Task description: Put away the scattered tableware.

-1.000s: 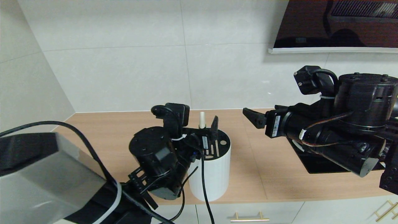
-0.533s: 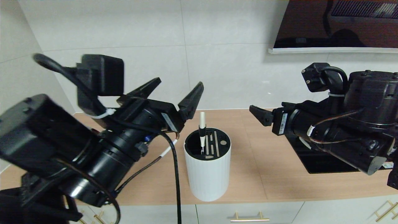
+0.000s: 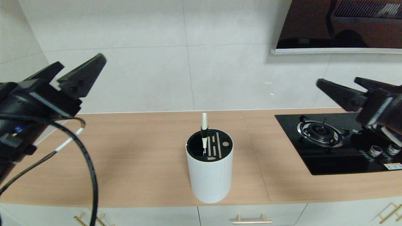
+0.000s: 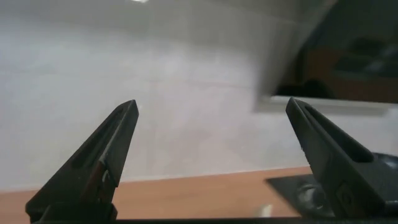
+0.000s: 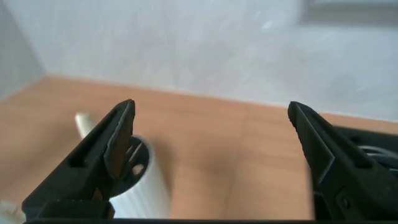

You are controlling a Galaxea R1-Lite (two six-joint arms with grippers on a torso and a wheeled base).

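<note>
Nearest me, brass pulls (image 3: 249,218) show on the cabinet fronts under the tabletop (image 3: 125,163). The white holder (image 3: 209,175) stands upright near the tabletop's front edge, about midway across my head view. Its black top has several slots and one larger opening on the left. A utensil (image 3: 204,125) stands upright in that top, at the edge of the large opening and just beside the slots. Its white handle and black collar stick up above the rim, and the thin shaft goes down inside. I cannot tell what kind of utensil it is.

The left jaws hang raised at the left, spread wide and empty, well apart from the holder. The right jaws are up over the stove (image 3: 329,157) on the right, also spread wide and gripping nothing. On the right wrist camera the holder shows beyond them, farther off.

The stove lies in the tabletop to the right of the holder, with a burner (image 3: 319,131) and two knobs (image 3: 382,150). Behind it all runs the tiled wall (image 3: 188,62), with a dark hood (image 3: 342,25) at upper right.
</note>
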